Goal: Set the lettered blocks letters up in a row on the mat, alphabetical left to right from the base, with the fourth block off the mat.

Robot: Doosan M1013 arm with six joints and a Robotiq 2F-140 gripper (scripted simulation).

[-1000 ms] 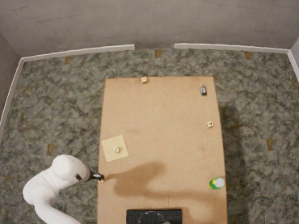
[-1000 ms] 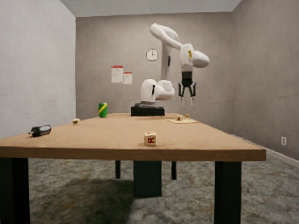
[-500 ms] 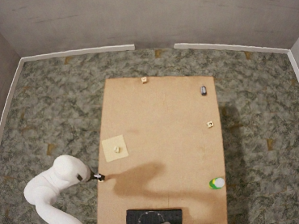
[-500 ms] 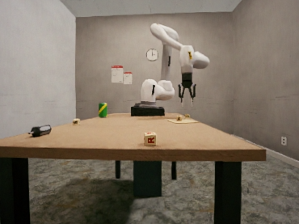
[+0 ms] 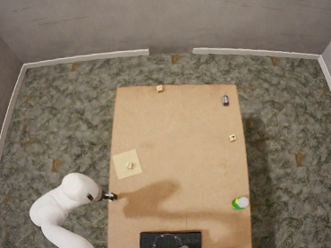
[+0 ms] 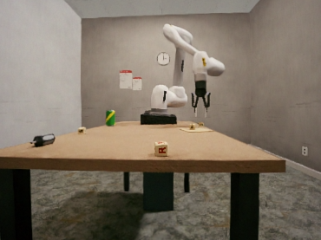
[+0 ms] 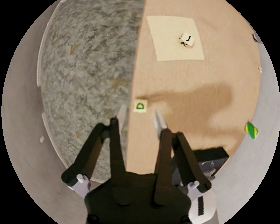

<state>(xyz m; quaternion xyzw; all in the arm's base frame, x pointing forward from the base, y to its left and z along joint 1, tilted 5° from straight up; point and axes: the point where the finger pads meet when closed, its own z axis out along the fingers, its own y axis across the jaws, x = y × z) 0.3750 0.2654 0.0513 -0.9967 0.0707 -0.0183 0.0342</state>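
My gripper (image 6: pixel 200 113) hangs well above the table's left edge near the base, fingers partly apart with nothing between them. In the wrist view it (image 7: pixel 135 118) points down at a small block with a green letter (image 7: pixel 141 105) lying on the table close to the edge. A pale yellow mat (image 5: pixel 125 162) lies just beyond, with one block (image 5: pixel 130 165) on it. A block with a red R (image 6: pixel 160 148) (image 5: pixel 159 89) stands at the table's far edge. Another block (image 5: pixel 233 138) lies near the right edge.
A green and yellow can (image 5: pixel 240 202) stands at the near right corner. A dark cylinder (image 5: pixel 225 100) lies at the far right. The robot's black base (image 5: pixel 170 239) sits at the near edge. Carpet floor drops off left of the table.
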